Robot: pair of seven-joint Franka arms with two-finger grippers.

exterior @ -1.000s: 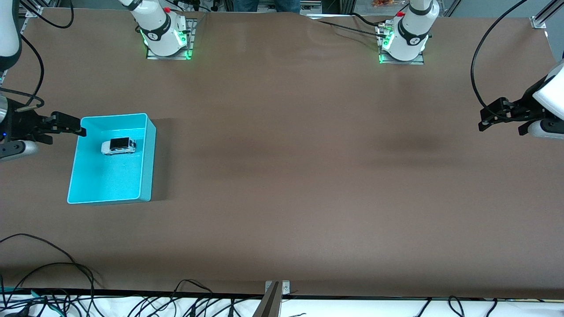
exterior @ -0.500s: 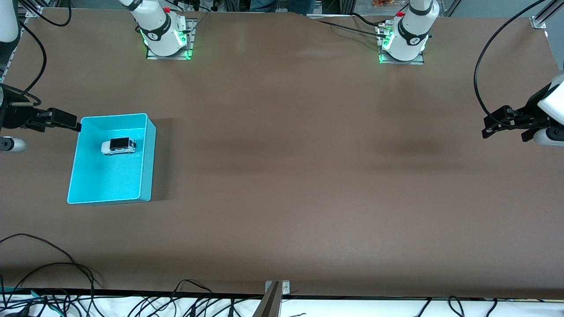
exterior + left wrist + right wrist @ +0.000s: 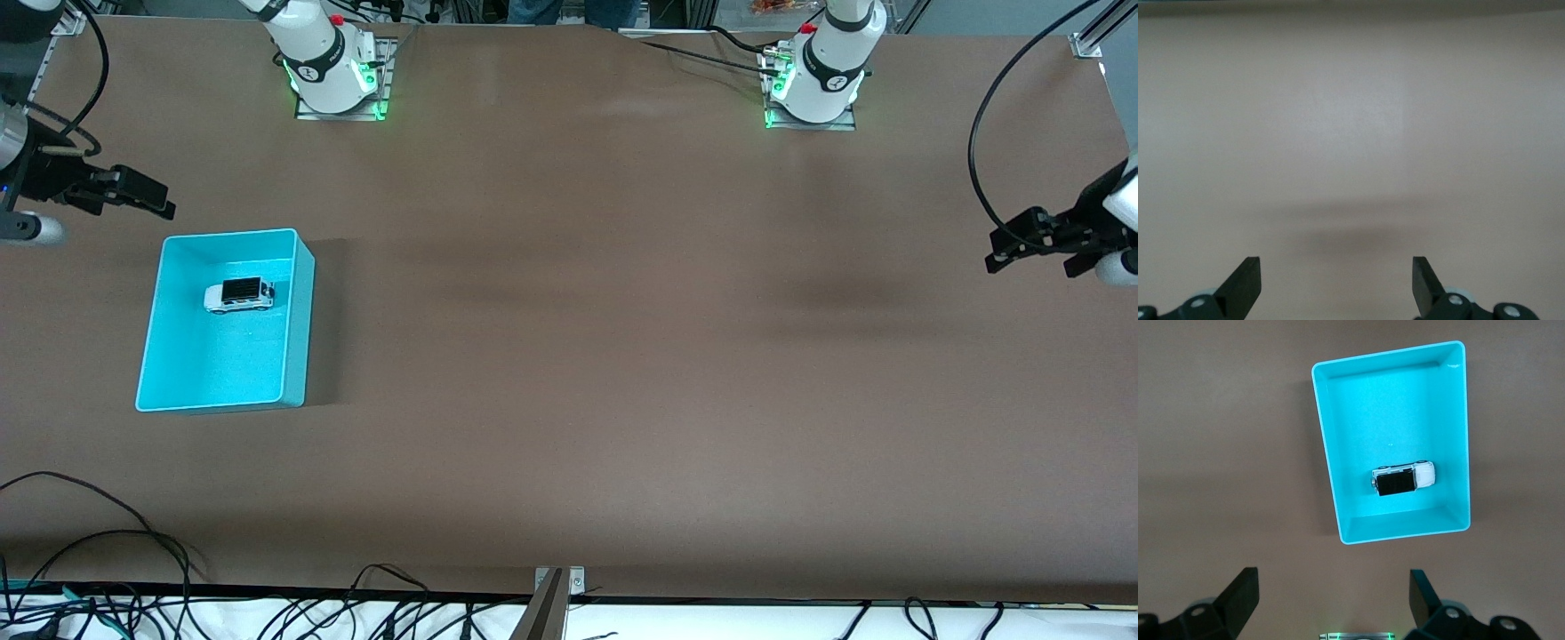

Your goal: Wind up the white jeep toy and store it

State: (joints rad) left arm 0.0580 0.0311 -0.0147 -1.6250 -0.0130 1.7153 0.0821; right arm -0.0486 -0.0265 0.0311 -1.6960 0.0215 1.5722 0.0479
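The white jeep toy (image 3: 239, 295) lies inside the cyan bin (image 3: 297, 320), in the half farther from the front camera. It also shows in the right wrist view (image 3: 1403, 479), inside the bin (image 3: 1327, 460). My right gripper (image 3: 147, 201) is open and empty, up in the air over bare table just past the bin's corner at the right arm's end; in its wrist view (image 3: 1333, 587) the jaws stand wide apart. My left gripper (image 3: 1009, 249) is open and empty over bare table at the left arm's end; its wrist view (image 3: 1336, 275) shows only brown table.
The two arm bases (image 3: 333, 67) (image 3: 813, 76) stand along the table's edge farthest from the front camera. Loose cables (image 3: 107, 569) lie along the edge nearest the front camera. A metal clamp (image 3: 551, 596) sits at that edge's middle.
My right gripper has drawn away from the bin's rim toward the arm bases' side. My left gripper has drifted slightly toward the left arm's end of the table. The jeep has not moved.
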